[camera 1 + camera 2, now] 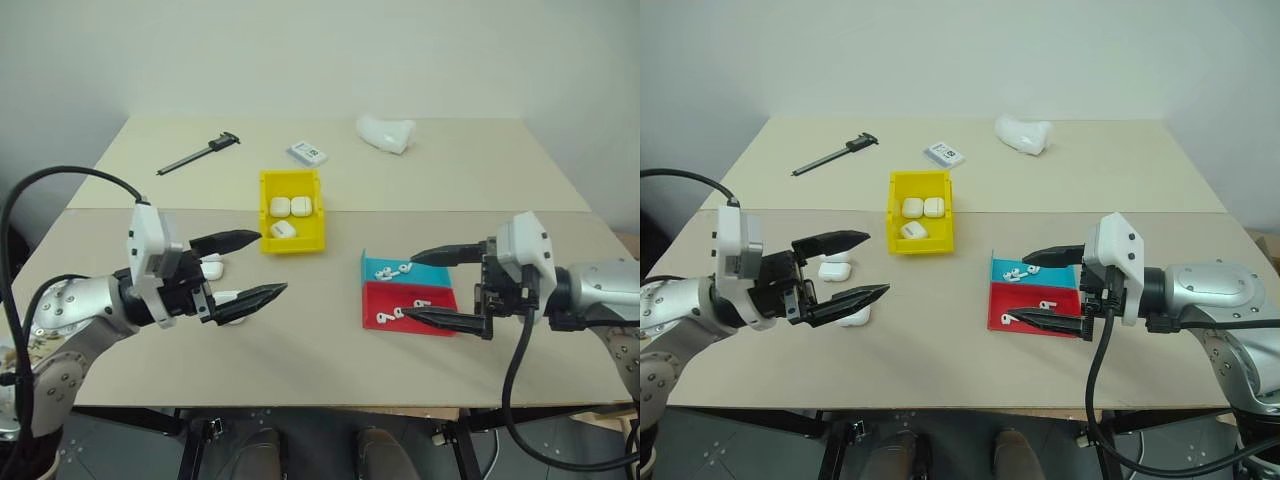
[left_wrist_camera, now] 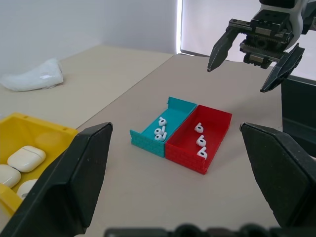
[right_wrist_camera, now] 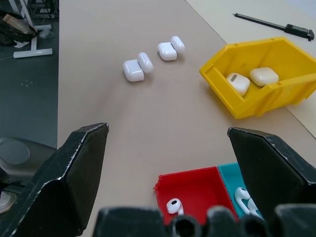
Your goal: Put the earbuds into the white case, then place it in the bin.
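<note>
Several earbuds [image 1: 390,271] lie in a teal tray [image 1: 432,275] and a red tray [image 1: 437,297] at the front right. Two white cases [image 3: 137,67] with lids open sit on the table at the front left. My left gripper [image 1: 272,262] hovers open just above and to the right of them, partly hiding the nearer case [image 1: 853,316]. My right gripper [image 1: 406,286] is open too, level over the trays, with one finger above the teal tray and one over the red. Three closed cases rest in the yellow bin [image 1: 296,244] at the table's centre.
A black caliper [image 1: 198,152] lies at the back left. A flat labelled white box [image 1: 307,152] and a lumpy white object [image 1: 386,132] sit at the back. A seam runs across the table under the bin.
</note>
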{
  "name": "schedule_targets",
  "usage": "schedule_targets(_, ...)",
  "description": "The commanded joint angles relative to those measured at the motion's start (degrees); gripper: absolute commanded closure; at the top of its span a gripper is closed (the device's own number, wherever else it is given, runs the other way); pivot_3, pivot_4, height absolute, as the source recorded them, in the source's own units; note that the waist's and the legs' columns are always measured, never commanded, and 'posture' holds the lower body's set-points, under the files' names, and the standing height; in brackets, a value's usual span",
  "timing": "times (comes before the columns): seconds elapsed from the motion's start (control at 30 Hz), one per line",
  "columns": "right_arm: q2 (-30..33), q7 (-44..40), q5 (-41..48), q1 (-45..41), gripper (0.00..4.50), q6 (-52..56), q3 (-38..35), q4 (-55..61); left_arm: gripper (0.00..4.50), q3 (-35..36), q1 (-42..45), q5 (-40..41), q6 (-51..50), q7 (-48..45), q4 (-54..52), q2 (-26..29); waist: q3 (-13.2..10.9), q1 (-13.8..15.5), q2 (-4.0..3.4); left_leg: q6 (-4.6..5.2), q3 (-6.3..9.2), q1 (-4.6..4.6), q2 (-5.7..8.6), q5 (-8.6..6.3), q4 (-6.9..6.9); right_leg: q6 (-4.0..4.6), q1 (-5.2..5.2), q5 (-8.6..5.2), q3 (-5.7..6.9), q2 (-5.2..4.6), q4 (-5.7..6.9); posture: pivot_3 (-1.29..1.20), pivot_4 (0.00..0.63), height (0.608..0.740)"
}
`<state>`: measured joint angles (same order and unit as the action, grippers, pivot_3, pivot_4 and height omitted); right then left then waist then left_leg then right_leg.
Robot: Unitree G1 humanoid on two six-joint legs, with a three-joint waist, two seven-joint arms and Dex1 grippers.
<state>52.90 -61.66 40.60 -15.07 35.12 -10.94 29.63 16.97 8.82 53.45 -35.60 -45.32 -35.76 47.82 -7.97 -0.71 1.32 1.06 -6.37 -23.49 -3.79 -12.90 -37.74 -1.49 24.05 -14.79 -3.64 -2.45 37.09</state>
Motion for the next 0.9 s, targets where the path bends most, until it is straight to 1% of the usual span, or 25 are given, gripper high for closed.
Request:
schedule_targets(0.03,0.87,-0.92,0.32,-0.52,0.01,-1.69,-1.46,0.52,0.00,1.55,0.95,1.13,-0.08,-0.65,-0.85,1.16,0.00,-0.01,0.00,0.00,0.00,0.00,0.00,0.00,0.00,0.00,0.00,0.00,0.00,0.00,0.00,0.00,0.150,0.740)
schedule_targets(0.1,0.70,-0.89,0.24,-0.91,0.01,-1.68,-1.19,0.26,0.00,1.87,0.91,1.53,-1.87,1.35,-0.95,1.92,0.00,-0.02,0.00,0.00,0.00,0.00,0.00,0.00,0.00,0.00,0.01,0.00,0.00,0.01,0.00,0.00,0.150,0.740)
schedule_targets(0.2,0.50,-1.20,-0.11,-1.53,0.01,-1.87,-0.59,-0.66,0.00,2.68,0.39,1.76,-3.80,1.79,-1.37,4.08,0.00,-0.03,0.00,0.00,0.00,0.00,0.00,0.00,0.00,0.00,0.00,0.00,0.00,0.01,0.00,0.00,0.150,0.740)
schedule_targets(0.23,0.41,-1.26,-0.26,-1.73,0.01,-1.93,-0.30,-0.90,0.00,2.76,0.49,1.59,-5.26,3.66,-2.06,4.94,0.00,-0.03,0.01,0.00,-0.01,0.01,0.00,0.00,0.00,0.00,0.00,0.00,-0.01,0.00,0.01,0.00,0.150,0.740)
schedule_targets(0.3,0.29,-1.52,-0.41,-2.09,0.01,-1.96,0.27,-1.27,0.00,2.27,0.88,-0.63,-7.45,8.80,-4.94,6.14,0.00,-0.03,0.01,0.00,0.01,0.02,-0.01,0.00,0.00,0.00,0.00,0.00,-0.01,0.01,0.00,0.00,0.150,0.740)
schedule_targets(0.37,0.15,-1.91,-0.77,-2.94,0.01,-2.06,1.11,-1.98,0.00,0.90,1.44,-4.84,-8.58,13.16,-8.19,7.67,-0.02,-0.01,0.03,0.00,0.01,0.00,0.00,0.00,0.00,0.00,0.00,0.00,-0.01,0.00,0.00,0.00,0.150,0.740)
schedule_targets(0.43,-0.01,-2.20,-1.39,-4.28,0.01,-2.19,2.14,-2.79,0.00,-0.09,2.93,-5.15,-10.49,14.13,-7.84,9.08,-0.02,0.02,0.03,0.00,0.00,0.00,0.00,0.00,0.00,0.00,0.00,0.00,-0.01,0.00,0.00,0.00,0.150,0.740)
schedule_targets(0.6,0.13,-1.93,-0.56,-4.59,0.01,-1.51,1.79,-1.95,0.00,-2.94,10.31,0.48,-26.23,16.55,-3.36,16.52,-0.02,0.02,0.04,-0.01,-0.01,0.04,0.01,0.00,0.01,0.00,0.01,0.00,-0.01,0.02,0.03,0.00,0.150,0.740)
schedule_targets(0.67,-0.27,-1.28,-0.46,-3.95,0.01,-1.50,1.73,-1.19,0.00,-4.30,13.99,2.76,-32.28,16.97,-0.85,18.55,-0.02,0.01,0.04,-0.01,-0.01,0.03,0.02,0.00,0.02,0.00,0.02,0.00,-0.02,0.01,0.00,0.00,0.150,0.740)
schedule_targets(0.77,-1.15,0.05,-0.61,-2.59,0.01,-1.60,1.82,-0.16,0.00,-7.47,22.34,4.91,-42.68,19.00,4.75,18.55,-0.04,0.12,0.06,0.00,-0.01,0.01,0.03,0.00,0.03,-0.01,0.04,-0.01,-0.01,0.01,0.00,0.00,0.150,0.740)
schedule_targets(0.83,-1.73,0.86,-0.48,-1.83,0.01,-1.48,1.94,0.49,0.00,-8.53,26.60,4.93,-47.35,20.34,7.54,17.14,-0.04,0.14,0.07,-0.01,-0.01,0.00,0.04,0.00,0.02,-0.01,0.03,-0.01,0.00,0.02,0.01,0.00,0.150,0.740)
schedule_targets(0.9,-2.21,1.47,-0.46,-1.15,0.01,-1.46,2.21,1.20,0.00,-10.10,31.63,5.02,-54.06,22.10,11.65,15.34,-0.04,0.15,0.07,-0.01,-0.01,0.00,0.07,0.00,0.02,-0.01,0.04,-0.01,-0.02,0.02,0.02,0.00,0.150,0.740)
